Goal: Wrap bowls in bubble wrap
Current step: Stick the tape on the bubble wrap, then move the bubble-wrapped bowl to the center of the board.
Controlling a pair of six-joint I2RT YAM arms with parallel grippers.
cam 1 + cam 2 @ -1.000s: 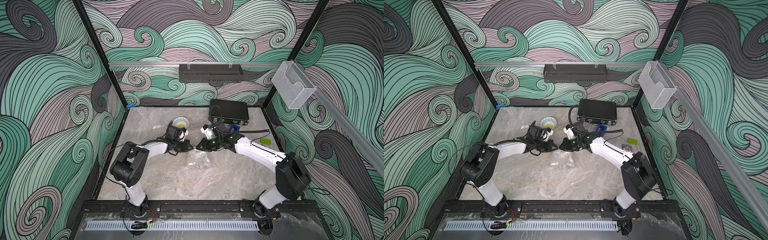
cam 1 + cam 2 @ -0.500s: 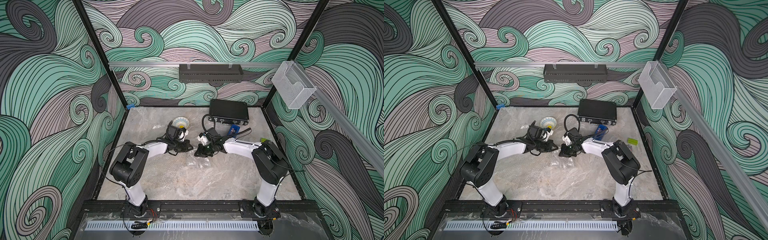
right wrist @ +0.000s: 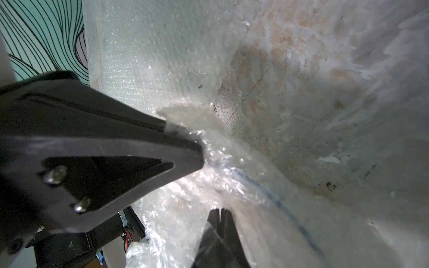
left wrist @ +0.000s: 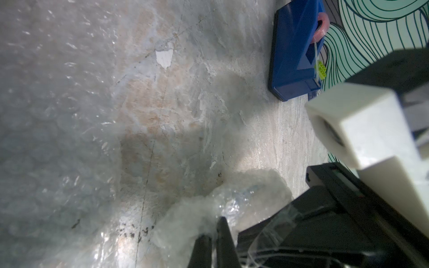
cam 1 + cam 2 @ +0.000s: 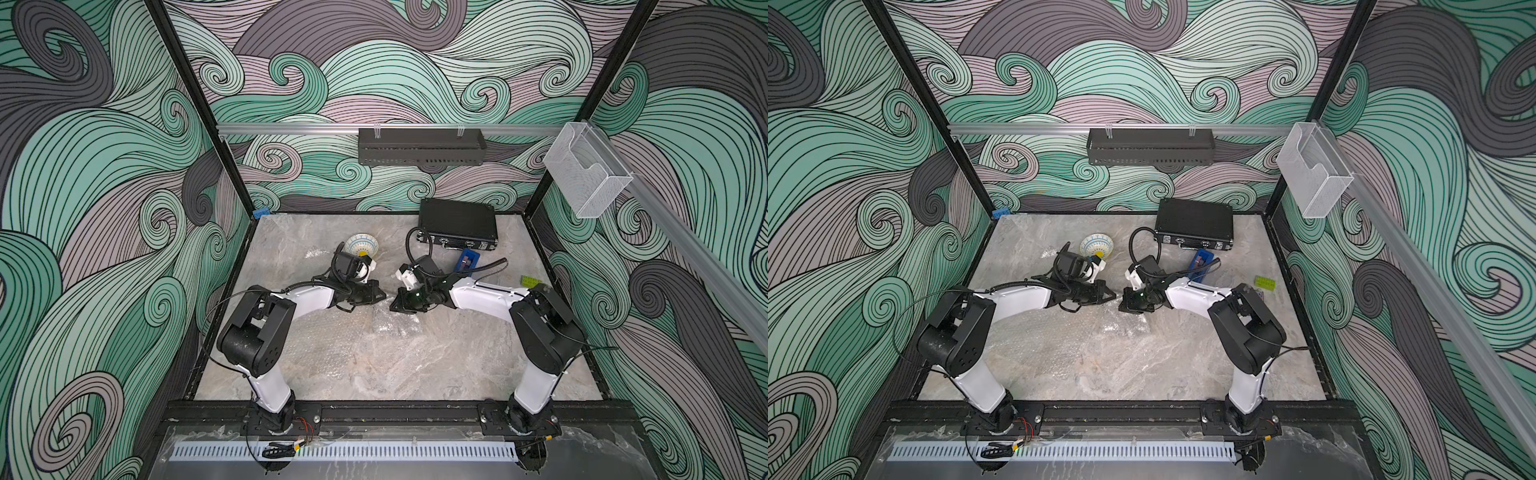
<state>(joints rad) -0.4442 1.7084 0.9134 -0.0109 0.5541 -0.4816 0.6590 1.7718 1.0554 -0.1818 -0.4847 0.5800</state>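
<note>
Clear bubble wrap (image 5: 395, 326) lies crumpled on the marble table (image 5: 415, 374), in front of the black case (image 5: 457, 222) on the arm-base side. Its outline is lost against the stone, so its long axis cannot be told. In the right wrist view a blue curve (image 3: 267, 192) shows through the folds, source unclear.

Both arms reach low with forearms near level, tips facing each other, just apart, in front of the case's left end.

Left gripper (image 5: 381, 296): jaws pinch a flap of wrap.

Right gripper (image 5: 392, 307): jaws pressed together among the folds, catch uncertain.

Pale bowl (image 5: 362, 245): upright, mouth up, left of the case.
</note>
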